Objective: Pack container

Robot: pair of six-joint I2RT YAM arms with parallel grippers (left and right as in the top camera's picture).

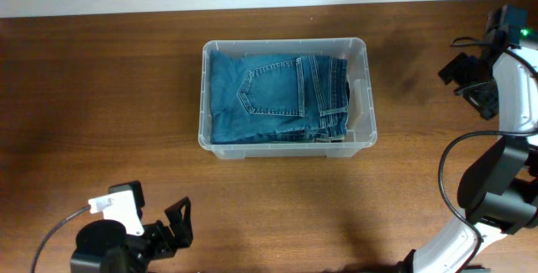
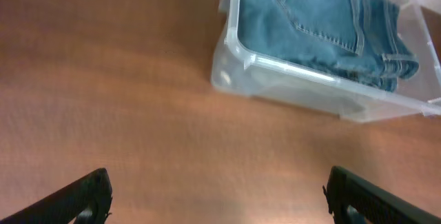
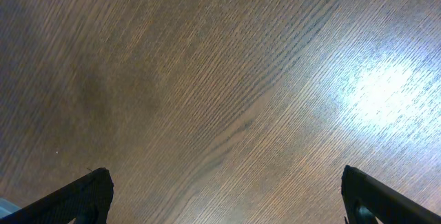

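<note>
The container (image 1: 366,97) holds 1 folded pair of jeans (image 1: 269,97).

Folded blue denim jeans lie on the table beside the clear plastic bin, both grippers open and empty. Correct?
No: the folded blue denim jeans lie inside the clear rectangular plastic bin, as the overhead view shows. The left gripper and right gripper are open and empty.

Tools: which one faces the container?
The left tool: its wrist view shows the container holding jeans; the right tool sees only table.
</note>
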